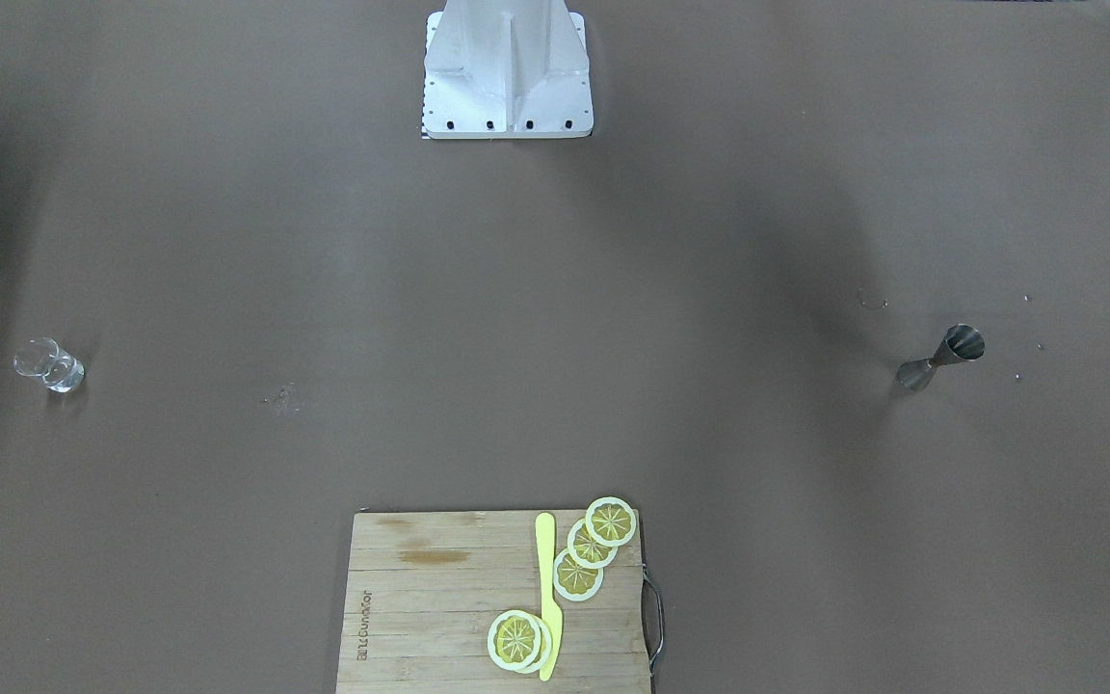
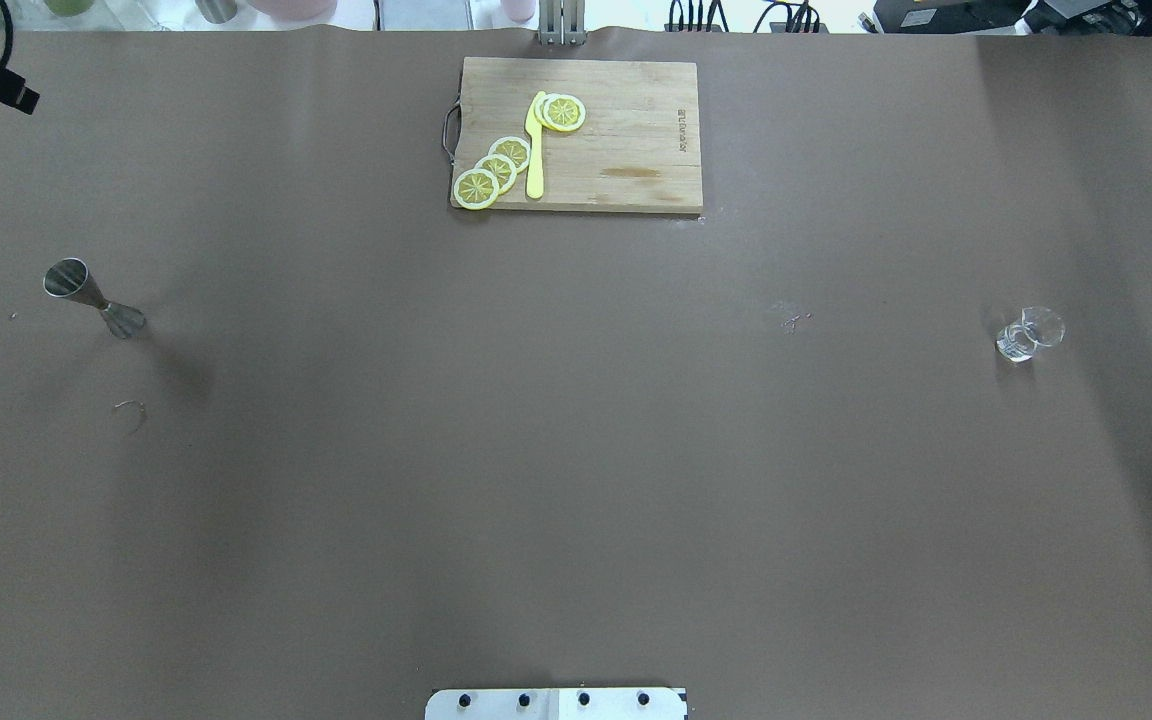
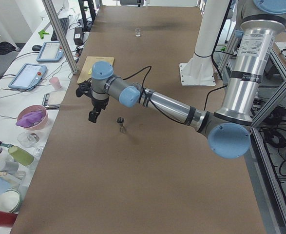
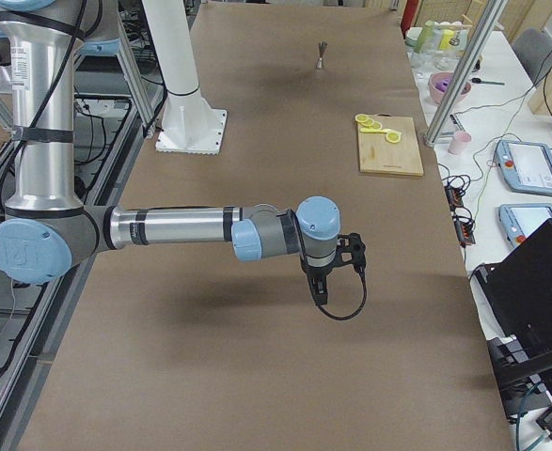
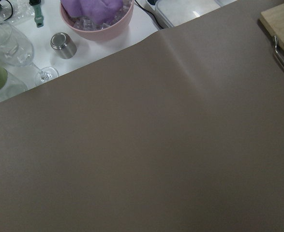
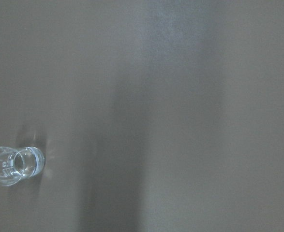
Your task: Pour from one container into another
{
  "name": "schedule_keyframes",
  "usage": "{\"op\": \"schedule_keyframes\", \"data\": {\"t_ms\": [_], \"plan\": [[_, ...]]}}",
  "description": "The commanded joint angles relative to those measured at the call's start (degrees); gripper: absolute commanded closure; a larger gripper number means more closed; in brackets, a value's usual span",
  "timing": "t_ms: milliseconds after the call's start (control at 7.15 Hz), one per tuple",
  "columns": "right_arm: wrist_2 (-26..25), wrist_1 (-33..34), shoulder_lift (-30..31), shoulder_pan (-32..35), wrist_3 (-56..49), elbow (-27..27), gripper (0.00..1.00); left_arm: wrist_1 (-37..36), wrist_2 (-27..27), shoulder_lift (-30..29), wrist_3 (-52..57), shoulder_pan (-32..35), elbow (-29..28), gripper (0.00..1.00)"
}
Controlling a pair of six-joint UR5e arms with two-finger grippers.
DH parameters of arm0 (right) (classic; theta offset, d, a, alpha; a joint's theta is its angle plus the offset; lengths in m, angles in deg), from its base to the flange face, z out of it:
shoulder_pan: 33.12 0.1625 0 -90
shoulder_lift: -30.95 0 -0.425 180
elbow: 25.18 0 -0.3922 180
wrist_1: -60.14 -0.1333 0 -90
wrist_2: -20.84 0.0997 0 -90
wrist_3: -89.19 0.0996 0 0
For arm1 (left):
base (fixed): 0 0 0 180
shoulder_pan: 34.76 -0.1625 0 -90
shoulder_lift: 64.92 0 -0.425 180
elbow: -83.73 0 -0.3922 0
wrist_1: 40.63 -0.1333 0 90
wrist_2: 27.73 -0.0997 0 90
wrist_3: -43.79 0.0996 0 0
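jigger (image 2: pixel 94 300) at the left end, tumbler (image 2: pixel 1028 335) at the right end, well apart.
overhead view, left to right: left gripper (image 3: pixel 94 116) hangs over the brown table (image 2: pixel 536 450) near the jigger, clear of it, finger gap cannot be told; jigger upright, wide cone up; cutting board (image 2: pixel 626 150) at far centre edge carries lemon slices (image 2: pixel 477 188) and 1 yellow knife (image 2: pixel 535 160); tumbler upright, alone; right gripper (image 4: pixel 318 291) hangs above bare table, finger gap cannot be told.
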Motion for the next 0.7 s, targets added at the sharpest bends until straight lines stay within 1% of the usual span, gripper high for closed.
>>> {"op": "schedule_keyframes", "data": {"t_ms": [0, 140, 280, 420, 559], "plan": [[-0.4, 0.0, 0.0, 0.0, 0.0, 0.0, 0.00, 0.1, 3.6, 10.5, 5.3, 6.3, 0.0, 0.02], [-0.6, 0.0, 0.0, 0.0, -0.1, -0.1, 0.00, -0.1, 6.8, 13.1, 5.8, 8.3, 0.2, 0.02], [-0.9, 0.0, 0.0, 0.0, -0.1, -0.1, 0.00, -1.1, 8.7, 14.7, 5.8, 9.7, 0.4, 0.02], [-1.3, 0.0, -0.2, 0.0, 0.0, 0.0, 0.00, -4.8, 8.4, 15.9, 6.1, 10.1, 0.2, 0.02], [-1.3, 0.6, -0.4, 0.0, 0.1, -0.4, 0.00, -7.1, 8.4, 16.4, 7.0, 10.3, 0.5, 0.02]]}}
